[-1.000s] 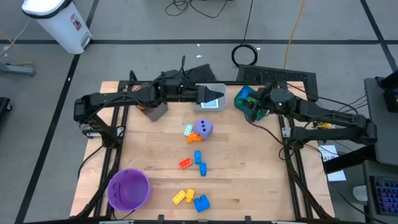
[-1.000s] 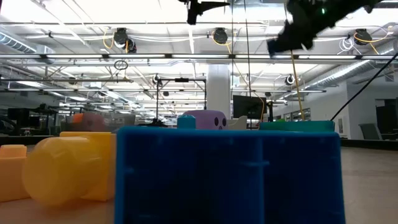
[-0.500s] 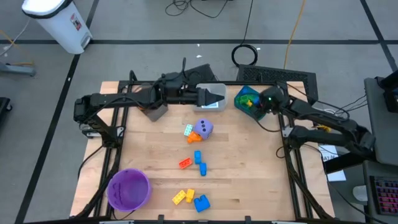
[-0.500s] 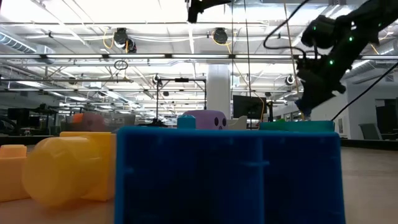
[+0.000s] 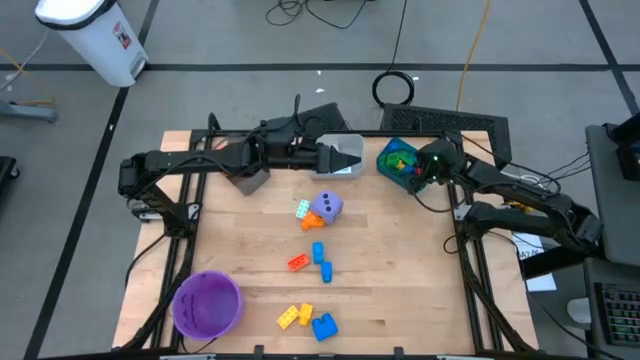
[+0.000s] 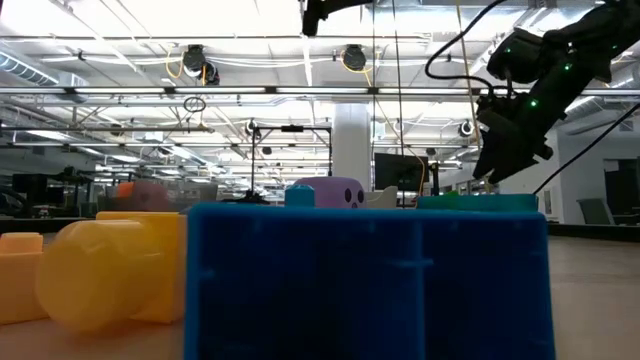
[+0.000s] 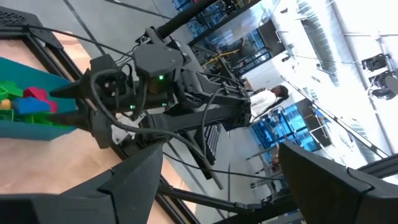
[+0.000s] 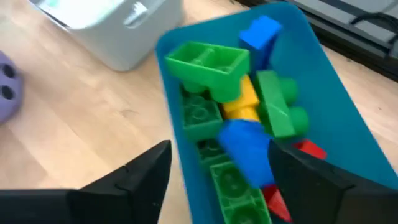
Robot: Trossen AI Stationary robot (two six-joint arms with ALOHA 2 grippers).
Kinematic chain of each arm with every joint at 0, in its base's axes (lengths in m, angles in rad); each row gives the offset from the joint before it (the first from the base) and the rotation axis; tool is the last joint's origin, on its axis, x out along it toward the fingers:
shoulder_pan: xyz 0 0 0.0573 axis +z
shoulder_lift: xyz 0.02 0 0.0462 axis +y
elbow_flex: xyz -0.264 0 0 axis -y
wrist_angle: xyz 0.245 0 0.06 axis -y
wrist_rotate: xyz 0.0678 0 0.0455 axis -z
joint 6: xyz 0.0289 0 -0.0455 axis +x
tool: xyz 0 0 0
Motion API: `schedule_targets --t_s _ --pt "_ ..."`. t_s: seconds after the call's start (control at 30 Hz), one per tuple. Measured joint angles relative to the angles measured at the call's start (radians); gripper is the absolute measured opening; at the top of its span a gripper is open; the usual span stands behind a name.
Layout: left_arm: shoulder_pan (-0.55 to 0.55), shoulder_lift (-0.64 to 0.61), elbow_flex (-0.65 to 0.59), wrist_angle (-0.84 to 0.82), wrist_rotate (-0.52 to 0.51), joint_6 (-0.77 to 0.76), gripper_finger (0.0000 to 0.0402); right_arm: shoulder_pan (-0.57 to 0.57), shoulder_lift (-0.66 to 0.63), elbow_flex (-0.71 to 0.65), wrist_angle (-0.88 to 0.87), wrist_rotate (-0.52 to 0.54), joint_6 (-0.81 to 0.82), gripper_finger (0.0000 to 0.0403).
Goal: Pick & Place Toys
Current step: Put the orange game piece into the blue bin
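My right gripper (image 8: 219, 150) hangs open over the teal bin (image 5: 396, 160) at the table's far right, fingers slanting down. The bin holds green, blue, yellow and red bricks; a blue brick (image 8: 246, 152) lies in the pile below the gap, clear of both fingers. My left gripper (image 5: 350, 157) is held level and open above the far middle, with nothing between its fingers. Loose toys rest on the table: a purple die (image 5: 327, 206), a pale teal brick (image 5: 302, 209), blue bricks (image 5: 321, 260), a red-orange brick (image 5: 297, 263), and yellow bricks (image 5: 293, 316) beside a blue one (image 5: 324, 326).
A whitish bin (image 5: 341, 166) stands under my left gripper at the far middle. A grey bin (image 5: 251, 181) sits under the left arm. The purple bowl (image 5: 208, 303) is at the near left corner. Metal frame rails run along both table sides.
My right gripper has swung toward the table's right edge and sunk toward the teal bin, tipping further downward. In the low view its fingers stand wider apart now than half a second ago. The left arm has kept still.
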State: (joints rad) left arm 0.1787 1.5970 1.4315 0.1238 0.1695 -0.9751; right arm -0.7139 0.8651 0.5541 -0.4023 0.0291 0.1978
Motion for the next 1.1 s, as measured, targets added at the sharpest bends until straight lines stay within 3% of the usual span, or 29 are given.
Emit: schedule_targets --t_s 0.27,1.1 --pt "0.000 0.000 0.000 0.000 0.010 0.042 0.0328 0.000 -0.001 0.000 0.068 -0.006 -0.011 0.0303" --pt "0.000 0.000 0.000 0.000 0.040 0.109 0.0328 0.000 -0.001 0.000 0.099 -0.006 -0.001 0.0303"
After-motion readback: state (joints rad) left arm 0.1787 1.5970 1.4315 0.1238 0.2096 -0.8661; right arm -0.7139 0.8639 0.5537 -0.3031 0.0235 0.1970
